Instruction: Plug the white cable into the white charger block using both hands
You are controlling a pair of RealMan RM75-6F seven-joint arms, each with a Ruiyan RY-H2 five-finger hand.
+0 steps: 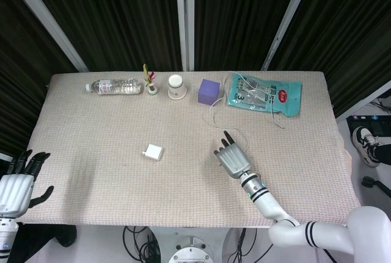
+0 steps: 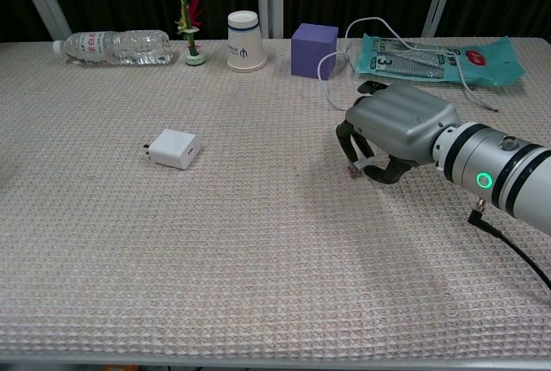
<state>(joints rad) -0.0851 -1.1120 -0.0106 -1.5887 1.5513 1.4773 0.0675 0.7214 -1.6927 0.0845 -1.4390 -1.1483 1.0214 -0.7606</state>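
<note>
The white charger block [image 1: 153, 151] [image 2: 175, 148] lies alone on the mat, left of centre. The white cable [image 1: 213, 111] [image 2: 320, 65] runs from the teal packet past the purple cube to my right hand [image 1: 231, 159] [image 2: 396, 126]. That hand hovers palm down with its fingers curled, pinching the cable close to its plug [image 2: 352, 169], which hangs just above the mat. My left hand [image 1: 15, 190] floats beyond the table's front left corner with fingers spread, holding nothing. It does not show in the chest view.
Along the far edge stand a lying water bottle [image 1: 114, 86] [image 2: 116, 46], a small flower ornament [image 1: 148, 80] [image 2: 189, 22], a paper cup [image 1: 176, 86] [image 2: 245, 40], a purple cube [image 1: 209, 91] [image 2: 313, 49] and a teal packet [image 1: 264, 94] [image 2: 439, 59].
</note>
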